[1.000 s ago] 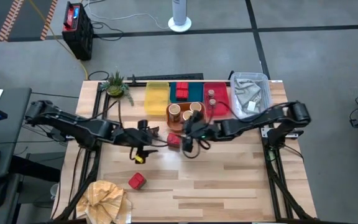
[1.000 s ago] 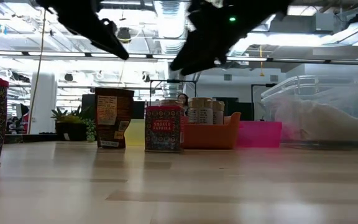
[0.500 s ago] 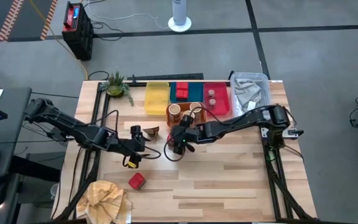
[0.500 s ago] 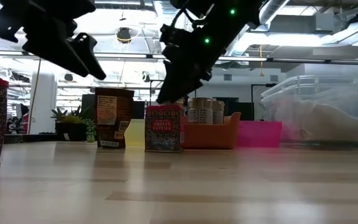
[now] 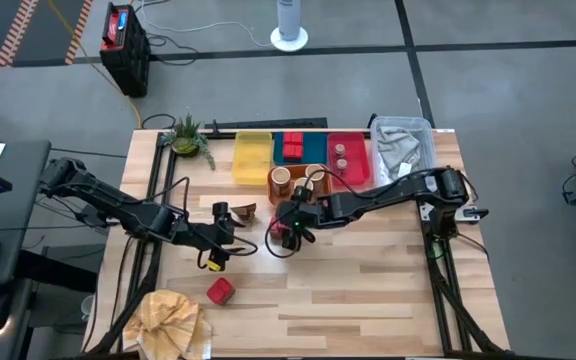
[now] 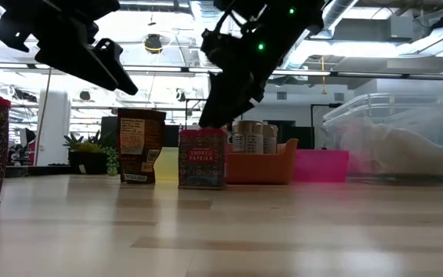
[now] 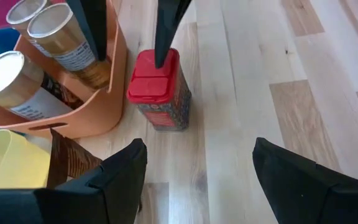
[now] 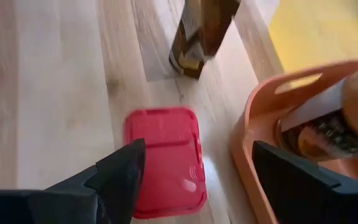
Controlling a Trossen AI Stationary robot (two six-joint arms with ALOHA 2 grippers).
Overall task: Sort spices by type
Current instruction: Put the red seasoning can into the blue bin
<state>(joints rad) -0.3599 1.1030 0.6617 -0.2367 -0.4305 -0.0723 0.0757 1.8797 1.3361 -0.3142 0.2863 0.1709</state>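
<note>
A red boxy tin [image 5: 279,229] stands upright on the table beside the orange tray [image 5: 280,198]. My right gripper [image 5: 290,224] hovers just over it, open. In its wrist view the tin's red lid [image 8: 163,160] lies between and below the fingers, and I cannot tell whether they touch it. My left gripper [image 5: 218,238] is open in the air, left of that tin [image 7: 159,87]. A dark brown box [image 5: 241,211] stands behind it. A second red tin [image 5: 219,290] stands nearer the near edge. Tan jars [image 7: 48,28] sit in the orange tray.
Along the far edge sit a yellow tray [image 5: 252,157], a blue tray [image 5: 278,140] holding red tins, a red tray [image 5: 353,165] holding small shakers and a clear bin [image 5: 404,150]. A plant [image 5: 186,135] stands far left. A tan cloth [image 5: 168,320] lies at the near left corner.
My right gripper has moved toward the table's left and come down until it is just over the red tin by the orange tray. My left gripper has dropped lower and drawn back toward the table's left and near edge. The tins have stayed in place.
</note>
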